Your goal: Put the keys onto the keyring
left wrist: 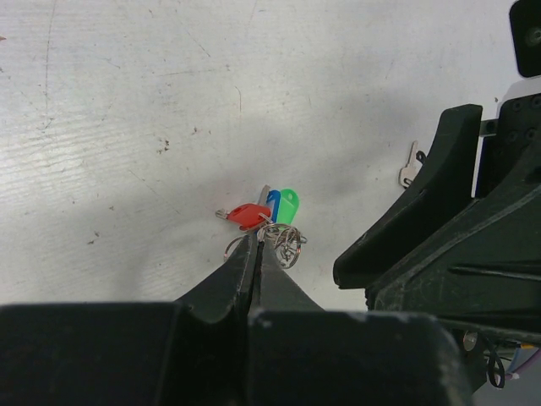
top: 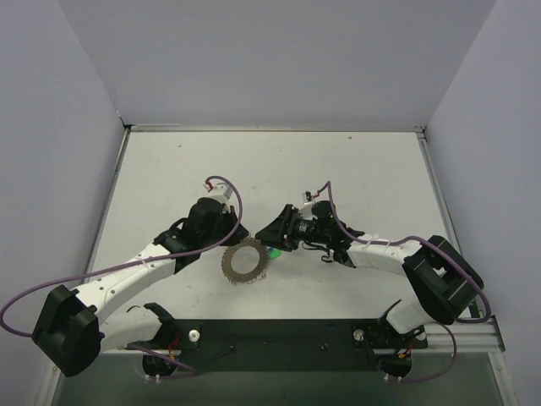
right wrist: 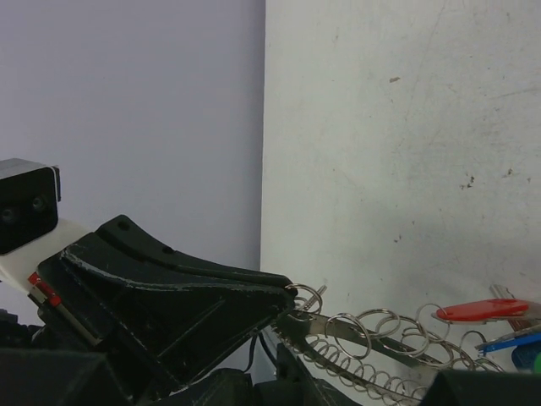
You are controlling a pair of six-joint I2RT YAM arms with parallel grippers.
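Two robot arms meet over the middle of a white table (top: 338, 169). The left gripper (left wrist: 254, 244) has its fingers pressed together, their tips pinching the keyring (top: 248, 260), a stiff, flat metal loop with small wire rings along its edge. The pinch is well away from three keys bunched on the loop: a red key (left wrist: 248, 216), a blue key (left wrist: 272, 203) and a green key (left wrist: 288, 205). That grip seems meant to steady the stiff loop so the other arm can work on it. The right gripper (top: 281, 238) reaches in from the opposite side, its fingertips close to the loop's edge. Its fingers are partly open, not clamped on the loop. It is probably there to hold or open the ring for another key. One silver key (left wrist: 411, 167) lies alone on the table, just beyond the right gripper, apparently waiting to be added. The tabletop is matte white, scuffed with fine scratches and dark specks. Plain pale lilac walls (top: 279, 51) enclose it on three sides.
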